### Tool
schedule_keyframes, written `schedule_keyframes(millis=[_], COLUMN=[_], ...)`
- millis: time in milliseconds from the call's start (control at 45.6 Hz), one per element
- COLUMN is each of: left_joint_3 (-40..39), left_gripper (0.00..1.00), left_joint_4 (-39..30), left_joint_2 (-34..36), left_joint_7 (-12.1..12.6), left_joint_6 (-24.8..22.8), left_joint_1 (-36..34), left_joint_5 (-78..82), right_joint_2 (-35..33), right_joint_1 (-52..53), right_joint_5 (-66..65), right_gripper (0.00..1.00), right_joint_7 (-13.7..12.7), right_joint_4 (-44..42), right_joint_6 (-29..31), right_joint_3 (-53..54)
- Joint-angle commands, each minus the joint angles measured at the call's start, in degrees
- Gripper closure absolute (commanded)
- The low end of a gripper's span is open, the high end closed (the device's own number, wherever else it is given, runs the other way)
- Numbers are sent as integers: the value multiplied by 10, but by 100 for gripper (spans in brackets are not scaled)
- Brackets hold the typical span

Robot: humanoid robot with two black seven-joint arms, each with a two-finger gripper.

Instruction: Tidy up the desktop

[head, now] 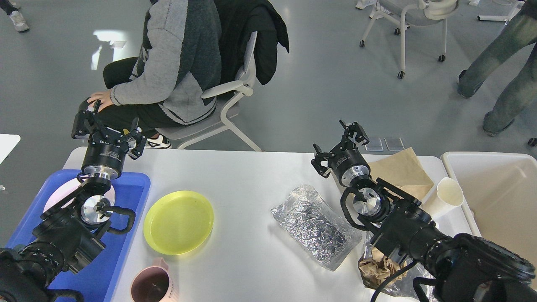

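The white desktop [251, 176] carries a yellow plate [178, 222], a pink mug [152, 285] at the front edge, a silver foil bag [316, 226], a brown paper sheet [402, 170], a cream paper cup [444, 195] lying on its side and crumpled brown paper [377, 268]. My left gripper [108, 129] is open and empty, held above the far end of the blue tray [134, 188]. My right gripper [339, 144] is open and empty, held above the desktop just left of the brown paper sheet.
A pale pink plate [63, 195] lies in the blue tray. A cream-white bin [495, 193] stands at the right end of the desktop. A seated person on a chair [168, 75] is just behind the far left edge. Another person's legs [499, 71] are at far right.
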Motion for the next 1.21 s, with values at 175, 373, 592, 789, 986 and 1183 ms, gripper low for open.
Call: schedule_keyframes(millis=[175,373,592,789,986,1183], left_joint_3=[0,0,0,0,0,0], left_gripper=[3,3,3,3,3,3], left_joint_4=[0,0,0,0,0,0], left_joint_2=[0,0,0,0,0,0], left_joint_7=[0,0,0,0,0,0], left_joint_6=[0,0,0,0,0,0], left_joint_1=[0,0,0,0,0,0], left_joint_5=[0,0,0,0,0,0], right_joint_2=[0,0,1,0,0,0], right_joint_1=[0,0,0,0,0,0], right_joint_5=[0,0,0,0,0,0], right_gripper=[0,0,0,0,0,0], right_joint_7=[0,0,0,0,0,0], right_joint_4=[0,0,1,1,1,0], right_joint_6=[0,0,0,0,0,0], right_joint_3=[0,0,0,0,0,0])
